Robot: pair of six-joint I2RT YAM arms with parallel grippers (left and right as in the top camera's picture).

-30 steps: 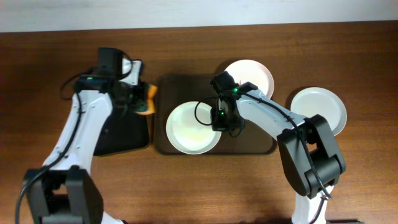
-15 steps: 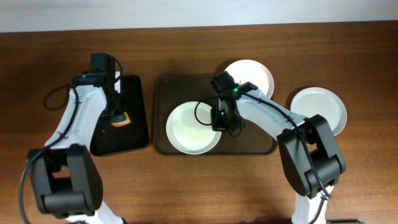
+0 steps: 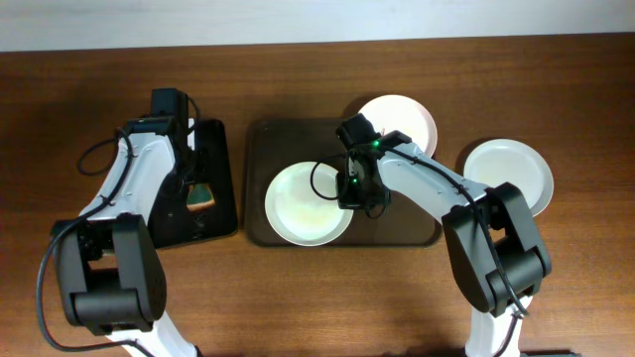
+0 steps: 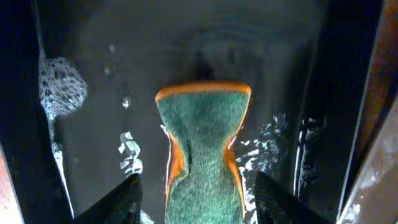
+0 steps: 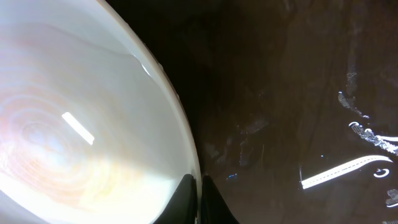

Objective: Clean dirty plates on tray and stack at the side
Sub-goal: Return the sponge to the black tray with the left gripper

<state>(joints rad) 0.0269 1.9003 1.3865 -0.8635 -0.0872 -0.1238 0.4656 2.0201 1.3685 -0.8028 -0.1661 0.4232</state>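
Observation:
A white plate (image 3: 308,203) with a faint orange smear (image 5: 56,143) lies on the brown tray (image 3: 397,223). My right gripper (image 3: 349,190) is shut on its right rim (image 5: 198,199). A second white plate (image 3: 402,117) rests at the tray's back right corner. Another white plate (image 3: 508,174) sits on the table to the right. The green and orange sponge (image 4: 202,143) lies in the black basin (image 3: 213,223). My left gripper (image 4: 198,202) is open above it, with a gap between the sponge and each fingertip (image 4: 121,199).
The black basin's floor (image 4: 124,56) is wet, with a clump of foam (image 4: 62,87) at its left side. The brown tray's surface (image 5: 298,93) is wet too. Bare wooden table (image 3: 298,297) surrounds both trays.
My left arm has swung from the tray's left edge over the black basin. Its jaws opened and the sponge now lies free in the basin. The right arm has not moved.

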